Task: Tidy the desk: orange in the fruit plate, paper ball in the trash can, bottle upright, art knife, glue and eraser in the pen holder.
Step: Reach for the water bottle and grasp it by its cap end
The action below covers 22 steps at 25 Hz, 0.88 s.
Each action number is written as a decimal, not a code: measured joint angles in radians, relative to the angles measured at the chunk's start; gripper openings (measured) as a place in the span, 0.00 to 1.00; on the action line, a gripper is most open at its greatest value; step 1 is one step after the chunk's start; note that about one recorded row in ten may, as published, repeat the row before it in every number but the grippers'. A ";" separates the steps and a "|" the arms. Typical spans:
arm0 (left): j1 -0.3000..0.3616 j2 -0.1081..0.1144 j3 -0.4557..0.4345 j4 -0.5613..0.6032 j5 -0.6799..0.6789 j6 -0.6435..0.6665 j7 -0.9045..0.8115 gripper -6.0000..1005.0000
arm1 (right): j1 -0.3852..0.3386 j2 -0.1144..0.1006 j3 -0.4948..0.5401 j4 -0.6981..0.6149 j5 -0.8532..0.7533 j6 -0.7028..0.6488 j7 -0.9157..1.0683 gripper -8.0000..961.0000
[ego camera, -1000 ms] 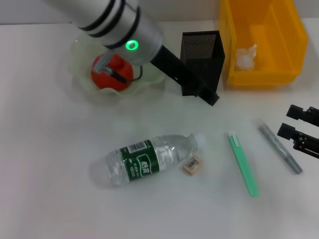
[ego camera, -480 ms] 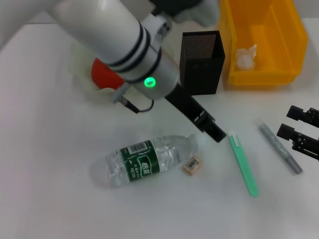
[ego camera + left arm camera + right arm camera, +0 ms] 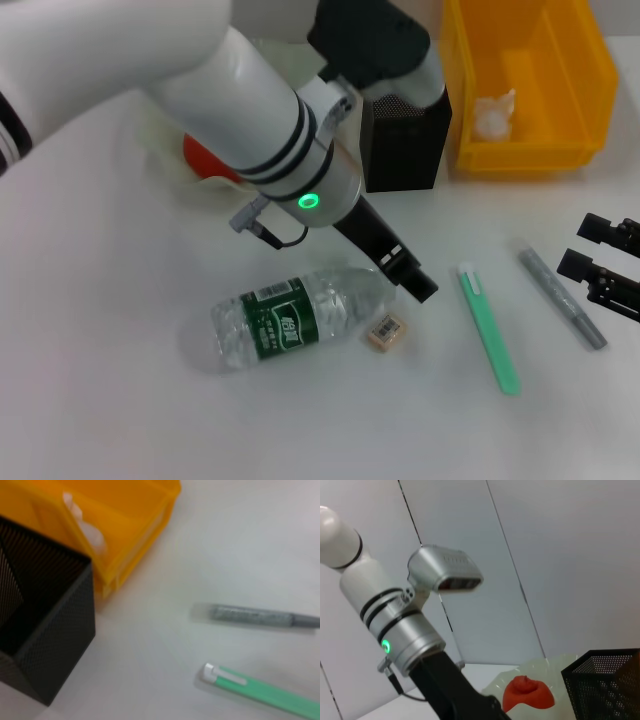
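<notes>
The bottle (image 3: pixel 285 322) lies on its side on the white desk, its cap end hidden under my left gripper (image 3: pixel 412 282), which hangs just above it. The tan eraser (image 3: pixel 385 332) lies beside the bottle's neck. To the right lie the green art knife (image 3: pixel 488 328) (image 3: pixel 260 692) and the grey glue stick (image 3: pixel 562 298) (image 3: pixel 250 615). The orange (image 3: pixel 203 160) (image 3: pixel 527 692) sits in the fruit plate (image 3: pixel 158 135) (image 3: pixel 547 666), mostly hidden by my left arm. The paper ball (image 3: pixel 492 115) (image 3: pixel 85 524) rests in the yellow trash can (image 3: pixel 525 150) (image 3: pixel 130 535). My right gripper (image 3: pixel 585 247) is parked open at the right edge.
The black mesh pen holder (image 3: pixel 405 150) (image 3: pixel 50 650) (image 3: pixel 605 685) stands between the fruit plate and the trash can, just behind my left arm. My left forearm (image 3: pixel 250 120) covers much of the desk's back left.
My left arm has swung from over the fruit plate forward and right, bringing its gripper down to the bottle's cap end. The right arm has not moved.
</notes>
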 joint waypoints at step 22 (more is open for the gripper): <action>-0.011 0.000 0.078 -0.068 0.002 -0.077 -0.002 0.81 | 0.006 0.000 0.003 0.025 -0.010 -0.002 -0.027 0.68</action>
